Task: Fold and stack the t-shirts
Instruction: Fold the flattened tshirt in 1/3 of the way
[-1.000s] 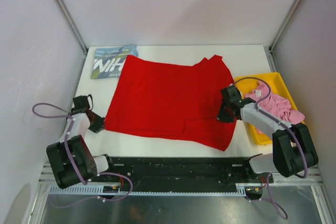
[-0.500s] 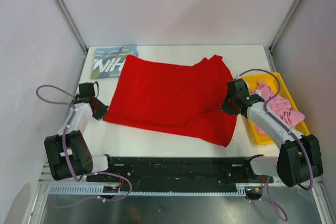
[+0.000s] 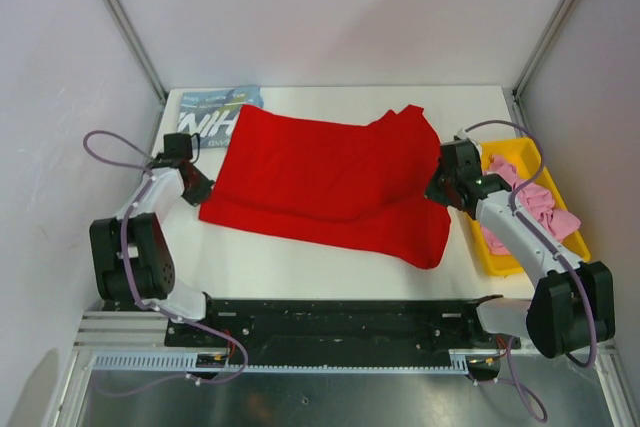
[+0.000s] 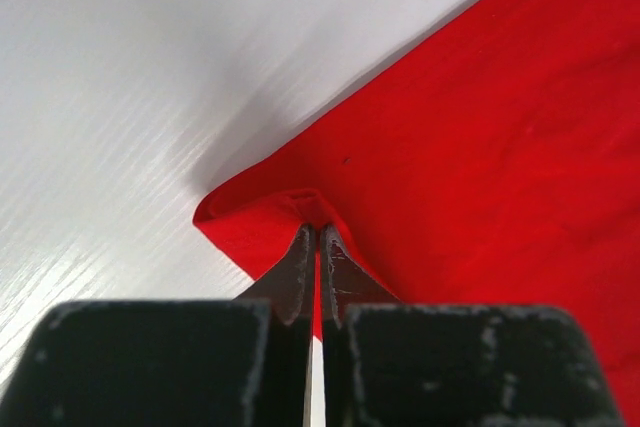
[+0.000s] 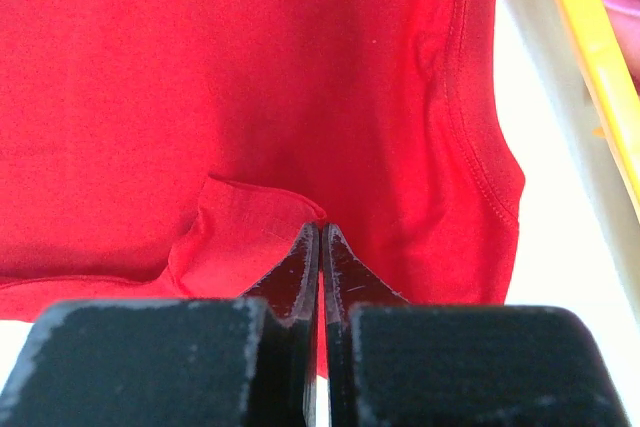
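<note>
The red t-shirt (image 3: 320,172) lies plain side up across the middle of the white table, its near part doubled over itself. My left gripper (image 3: 205,190) is shut on the shirt's left corner (image 4: 300,209). My right gripper (image 3: 432,194) is shut on a fold at the shirt's right side (image 5: 260,227). The blue t-shirt (image 3: 205,119) with white letters lies folded at the back left, partly under the red one. The pink t-shirt (image 3: 540,202) lies crumpled in the yellow tray (image 3: 500,252) on the right.
The yellow tray's rim shows at the right edge of the right wrist view (image 5: 590,47). Grey walls and metal posts close in the table on three sides. A black rail (image 3: 340,317) runs along the near edge.
Both grippers have moved away from the near edge, carrying the red shirt's near hem back over the shirt. The shirt now lies narrower from front to back.
</note>
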